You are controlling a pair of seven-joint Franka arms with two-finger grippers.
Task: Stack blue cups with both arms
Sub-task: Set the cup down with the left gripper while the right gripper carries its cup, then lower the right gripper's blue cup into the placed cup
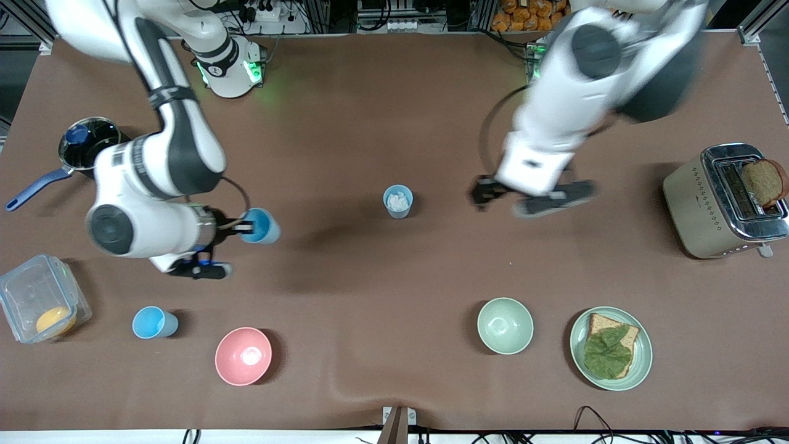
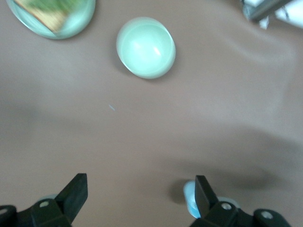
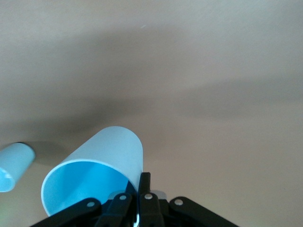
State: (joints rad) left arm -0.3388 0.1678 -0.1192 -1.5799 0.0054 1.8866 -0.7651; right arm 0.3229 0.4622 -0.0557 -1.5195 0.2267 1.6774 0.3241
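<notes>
Above the table (image 1: 370, 123), the right end effector (image 3: 142, 187) pinches a bright blue cup's (image 3: 94, 175) rim. Mid-table stands the grey-blue cup (image 1: 397, 201), well below the spread left end effector (image 2: 139, 194); another blue cup (image 1: 153, 322) sits near the pink bowl (image 1: 243, 356).

Count from my position: three blue cups (image 1: 397, 201) (image 1: 261, 226) (image 1: 154, 322); two bowls (image 1: 243, 356) (image 1: 505, 325); one plate (image 1: 641, 364); one toaster (image 1: 699, 206); one saucepan (image 1: 92, 140); one clear container (image 1: 34, 296).

The brown surface (image 1: 370, 296) carries two blue cups (image 1: 397, 201) (image 1: 153, 322), pink bowl (image 1: 243, 356), green bowl (image 1: 505, 325), sandwich plate (image 1: 641, 357), toaster (image 1: 693, 209), container (image 1: 24, 290), pot (image 1: 92, 137).
</notes>
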